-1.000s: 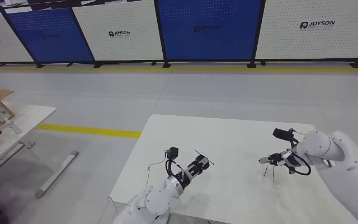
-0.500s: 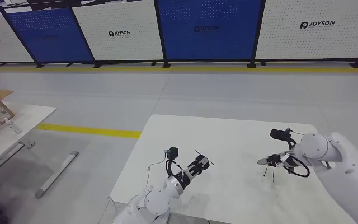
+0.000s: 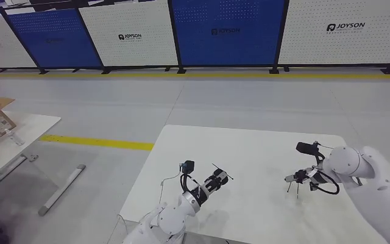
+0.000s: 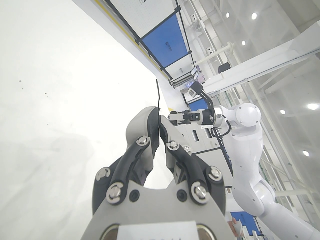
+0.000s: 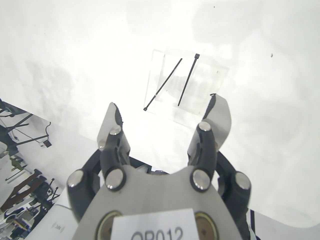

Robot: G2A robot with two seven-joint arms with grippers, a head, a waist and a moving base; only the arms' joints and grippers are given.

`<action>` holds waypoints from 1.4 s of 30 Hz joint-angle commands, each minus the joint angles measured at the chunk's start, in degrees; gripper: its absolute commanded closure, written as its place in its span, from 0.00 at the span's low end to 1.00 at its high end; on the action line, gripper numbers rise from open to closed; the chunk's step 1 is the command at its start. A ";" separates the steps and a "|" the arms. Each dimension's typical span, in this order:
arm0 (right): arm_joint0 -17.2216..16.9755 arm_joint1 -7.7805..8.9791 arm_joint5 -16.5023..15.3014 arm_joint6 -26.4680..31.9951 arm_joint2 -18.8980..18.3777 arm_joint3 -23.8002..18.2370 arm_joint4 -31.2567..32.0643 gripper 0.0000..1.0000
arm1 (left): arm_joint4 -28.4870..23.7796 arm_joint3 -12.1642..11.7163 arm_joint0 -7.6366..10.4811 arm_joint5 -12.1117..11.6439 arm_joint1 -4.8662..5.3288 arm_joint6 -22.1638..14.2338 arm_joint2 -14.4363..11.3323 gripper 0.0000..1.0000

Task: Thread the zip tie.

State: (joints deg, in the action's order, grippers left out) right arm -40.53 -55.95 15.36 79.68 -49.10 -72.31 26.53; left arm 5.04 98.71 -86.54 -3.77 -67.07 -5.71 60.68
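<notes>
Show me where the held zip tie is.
The zip tie is pinched in the left pincer, above the white table, apart from two loose ties below the right pincer.

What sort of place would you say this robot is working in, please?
Probably a factory hall or robotics test floor: blue and white perforated partition panels, a yellow line on the grey floor, and a high ceiling with round lamps.

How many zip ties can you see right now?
3. One zip tie is clamped in the left end effector, sticking past its tips. Two more zip ties lie side by side on the clear sheet on the table below the open right end effector. None seems hidden.
</notes>
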 commanded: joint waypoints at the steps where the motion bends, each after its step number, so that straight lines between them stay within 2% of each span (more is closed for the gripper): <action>1: 0.50 -0.13 0.81 -0.04 0.75 0.77 -0.30 0.66 | 0.00 0.00 0.00 0.00 0.00 0.00 0.00 1.00; 4: 1.52 -0.31 2.00 -0.04 2.29 1.89 -0.66 0.68 | 0.00 0.00 0.00 0.00 0.00 0.00 0.00 1.00; 6: 2.15 -0.43 1.94 -0.04 3.31 2.42 -0.85 0.66 | 0.00 0.00 0.00 0.00 0.00 0.00 0.00 1.00; 11: 4.07 -0.73 4.12 -0.04 5.77 4.21 -0.59 0.62 | 0.00 0.00 0.00 0.00 0.00 0.00 0.00 1.00; 16: 5.41 -1.23 4.12 -0.04 7.35 6.18 -0.40 0.67 | 0.00 0.00 0.00 0.00 0.00 0.00 0.00 1.00; 25: 7.81 -2.99 4.12 -0.04 10.55 10.76 -1.77 0.75 | 0.00 0.00 0.00 0.00 0.00 0.00 0.00 1.00; 35: 10.38 -5.00 4.12 -0.04 13.48 15.94 -1.63 0.75 | 0.00 0.00 0.00 0.00 0.00 0.00 0.00 1.00; 39: 11.36 -5.95 4.12 -0.04 14.90 17.91 -1.36 0.71 | 0.00 0.00 0.00 0.00 0.00 0.00 0.00 1.00; 42: 12.18 -6.84 4.12 -0.04 16.09 19.52 -0.83 0.73 | 0.00 0.00 0.00 0.00 0.00 0.00 0.00 1.00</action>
State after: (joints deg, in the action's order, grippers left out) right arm -28.66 -62.48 19.48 79.64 -33.47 -53.32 25.35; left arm 5.04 98.71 -86.54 -3.77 -67.07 -5.71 60.68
